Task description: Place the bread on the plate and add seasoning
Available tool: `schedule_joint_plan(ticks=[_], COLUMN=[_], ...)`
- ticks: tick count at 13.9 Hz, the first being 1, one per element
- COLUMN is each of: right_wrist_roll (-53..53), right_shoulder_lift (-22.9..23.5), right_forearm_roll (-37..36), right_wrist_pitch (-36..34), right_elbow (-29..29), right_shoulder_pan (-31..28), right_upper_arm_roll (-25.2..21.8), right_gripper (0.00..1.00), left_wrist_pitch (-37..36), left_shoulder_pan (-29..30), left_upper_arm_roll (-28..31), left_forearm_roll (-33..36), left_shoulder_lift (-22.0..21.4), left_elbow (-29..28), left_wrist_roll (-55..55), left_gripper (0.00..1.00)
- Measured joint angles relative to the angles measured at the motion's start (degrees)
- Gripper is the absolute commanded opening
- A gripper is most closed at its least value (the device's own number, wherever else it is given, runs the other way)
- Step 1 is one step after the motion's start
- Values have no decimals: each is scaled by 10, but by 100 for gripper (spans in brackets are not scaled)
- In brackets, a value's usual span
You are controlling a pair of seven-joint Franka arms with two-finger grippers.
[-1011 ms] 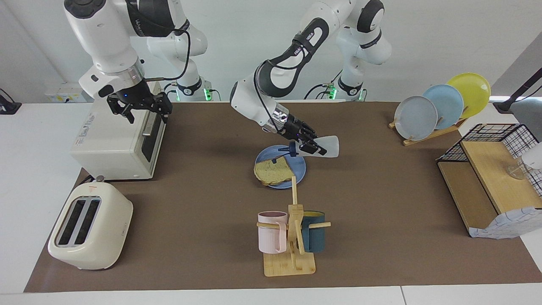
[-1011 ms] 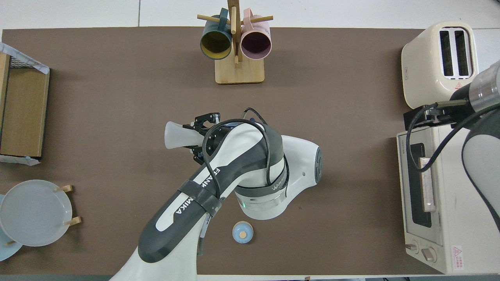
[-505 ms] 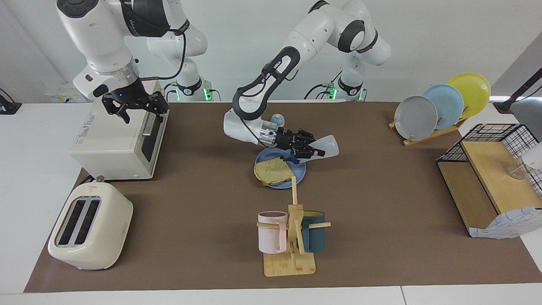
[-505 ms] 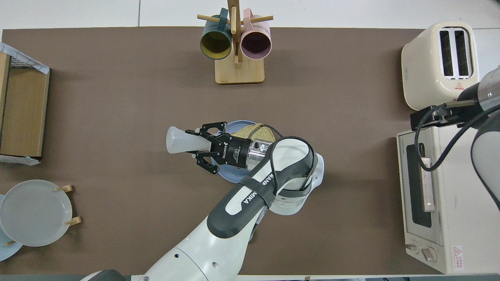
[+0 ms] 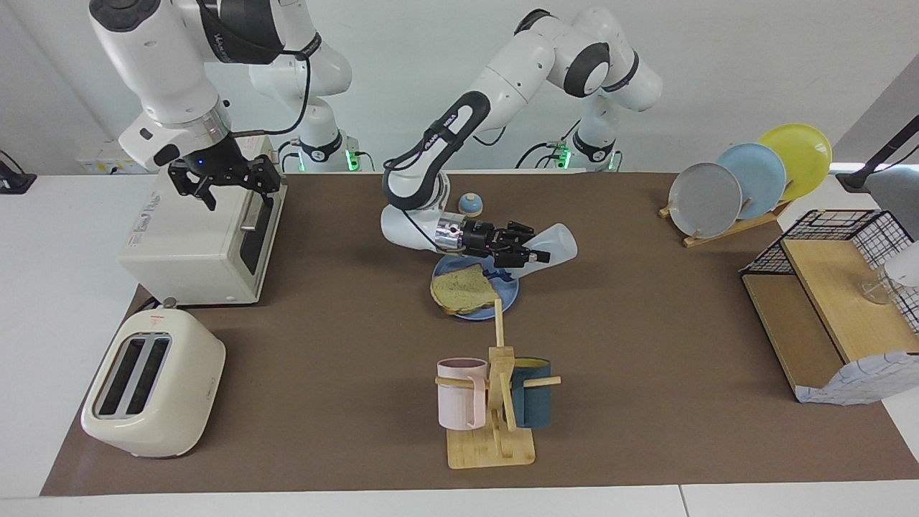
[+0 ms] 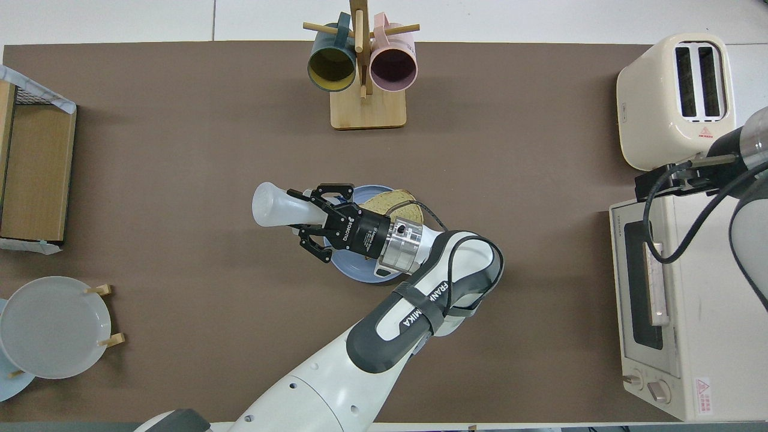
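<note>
The bread [image 5: 463,289] lies on the medium-blue plate [image 5: 508,300] in the middle of the table. My left gripper [image 5: 530,256] hangs low over the plate's edge toward the left arm's end, shut on the seasoning [image 5: 558,243]. The whitish bottle is held almost on its side. Its dark cap points toward the bread and its base points toward the left arm's end. In the overhead view the left gripper [image 6: 312,219] grips the seasoning [image 6: 276,207] by the neck beside the bread [image 6: 393,201] and plate [image 6: 348,270]. My right gripper [image 5: 224,179] waits open above the toaster oven [image 5: 194,240].
A blue-domed bell [image 5: 470,205] stands nearer to the robots than the plate. A mug rack [image 5: 495,402] stands farther from the robots than the plate. A cream toaster [image 5: 151,384] sits at the right arm's end. A plate rack [image 5: 747,183] and a wire shelf [image 5: 840,316] sit at the left arm's end.
The left arm has brought its wrist down level over the plate, turning the bottle flatter at the same height. The bell has come into view. The right gripper moved slightly sideways.
</note>
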Motion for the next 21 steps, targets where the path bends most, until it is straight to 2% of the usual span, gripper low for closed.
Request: schedule_joint_plan(ticks=[2,6,11,16,18,21], right_wrist_roll=[0,0,0,0,0,0], right_shoulder_lift=[0,0,0,0,0,0], right_forearm_roll=[0,0,0,0,0,0], right_wrist_pitch=[0,0,-3,-4,-4,-4], right_elbow=[-1,-1,-1,-1,-1,-1], right_shoulder_pan=[-3,-21,-19,-18,-18,-19], right_upper_arm_roll=[0,-2,0,3,3,3], right_gripper=[100,100,100,100,100,100], left_wrist_pitch=[14,102,117,134,133,120], left_shoulder_pan=[-1,-5,-5,39,34,-10], left_upper_arm_roll=[0,0,9,16,13,10], left_forearm_roll=[20,30,32,45,44,30], left_shoulder_lift=[0,-1,-1,-1,-1,-1], left_elbow=[-2,4,6,0,0,1], left_wrist_roll=[0,0,0,0,0,0], left_gripper=[0,0,0,0,0,0])
